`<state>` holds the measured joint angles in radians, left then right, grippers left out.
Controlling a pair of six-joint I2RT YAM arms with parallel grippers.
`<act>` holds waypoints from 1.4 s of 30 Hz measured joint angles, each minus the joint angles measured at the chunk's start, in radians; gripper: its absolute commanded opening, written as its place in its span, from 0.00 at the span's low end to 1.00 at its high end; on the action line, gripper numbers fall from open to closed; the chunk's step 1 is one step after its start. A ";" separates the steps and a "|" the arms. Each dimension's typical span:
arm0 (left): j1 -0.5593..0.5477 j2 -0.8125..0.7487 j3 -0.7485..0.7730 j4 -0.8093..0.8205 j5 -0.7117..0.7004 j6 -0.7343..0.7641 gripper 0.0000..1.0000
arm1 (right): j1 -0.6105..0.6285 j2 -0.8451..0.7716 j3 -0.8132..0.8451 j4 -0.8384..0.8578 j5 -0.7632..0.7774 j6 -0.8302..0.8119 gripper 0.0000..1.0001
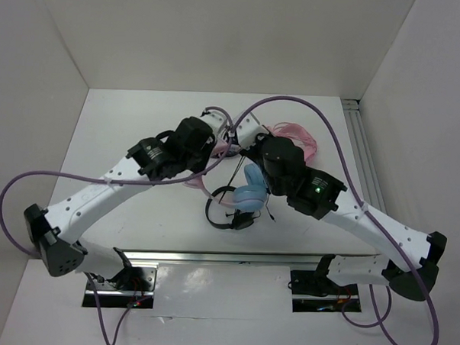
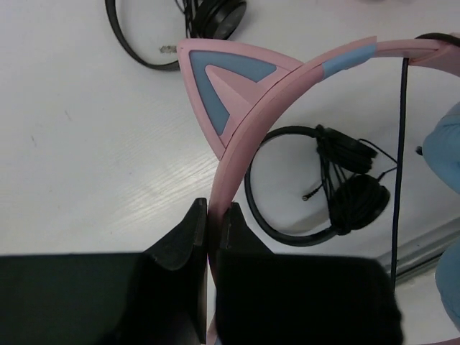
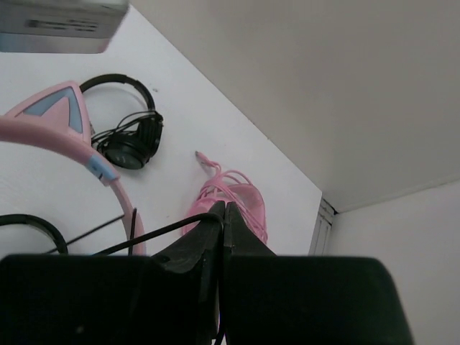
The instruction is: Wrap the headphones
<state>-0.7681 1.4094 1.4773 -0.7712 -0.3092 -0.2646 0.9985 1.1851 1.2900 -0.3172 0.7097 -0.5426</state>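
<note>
The headphones [image 1: 250,198] are held up over the middle of the table [image 1: 140,130], between the two arms, with the blue cups hanging toward the near edge. Their pink headband [image 2: 287,86], with a cat ear [image 2: 219,83] on it, is clamped at its edge between the closed fingers of the left gripper [image 2: 210,230]. The thin dark cable [image 2: 399,165] runs down in one straight line past the headband and beside a blue cup. In the right wrist view it comes across to the right gripper [image 3: 223,215], whose fingers are pressed together and seem to pinch it at the tips.

I judge that the task is under way. Both holds are made, one on the band and one on the cable, and the cable already passes around the headband. The rest of the winding, and laying the headphones down after it, are left to do.

Under the headphones lie two black headphones [image 2: 338,190], one near [image 2: 144,43] the other. Farther back there is a pink bundle [image 3: 237,194] of cord, apart from them.
</note>
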 measured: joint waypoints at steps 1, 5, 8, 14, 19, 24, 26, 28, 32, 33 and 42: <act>-0.016 -0.027 -0.008 0.008 0.000 -0.002 0.00 | -0.003 -0.006 0.000 0.007 -0.013 -0.004 0.00; -0.076 -0.127 -0.032 0.039 0.001 -0.003 0.00 | -0.045 -0.037 -0.009 0.011 -0.090 -0.022 0.00; -0.115 -0.196 -0.034 0.066 -0.006 -0.003 0.00 | -0.098 -0.042 -0.021 0.010 -0.157 -0.031 0.00; -0.134 -0.257 -0.032 0.057 -0.019 0.012 0.00 | -0.126 -0.046 -0.032 0.027 -0.241 -0.043 0.00; -0.142 -0.283 -0.021 0.033 0.007 0.048 0.00 | -0.142 -0.072 -0.066 0.038 -0.353 -0.031 0.03; -0.148 -0.296 -0.003 0.007 0.003 0.061 0.00 | -0.182 -0.095 -0.071 0.040 -0.508 0.009 0.02; -0.151 -0.295 0.024 -0.008 -0.036 0.056 0.00 | -0.228 -0.095 -0.072 0.043 -0.592 0.040 0.00; -0.152 -0.295 0.056 -0.026 -0.075 0.052 0.00 | -0.262 -0.092 -0.073 0.056 -0.677 0.074 0.00; -0.165 -0.291 0.125 -0.092 -0.145 0.052 0.00 | -0.288 -0.058 -0.078 0.146 -0.808 0.159 0.00; -0.166 -0.290 0.137 -0.104 -0.158 0.051 0.00 | -0.300 -0.047 -0.092 0.188 -0.848 0.186 0.00; -0.164 -0.281 0.156 -0.100 -0.152 0.050 0.00 | -0.510 0.033 -0.233 0.537 -1.352 0.484 0.11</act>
<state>-0.9318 1.1282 1.6329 -0.8715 -0.4614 -0.2146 0.4885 1.2182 1.0569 0.2195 -0.6426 -0.0582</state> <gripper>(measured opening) 0.124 0.079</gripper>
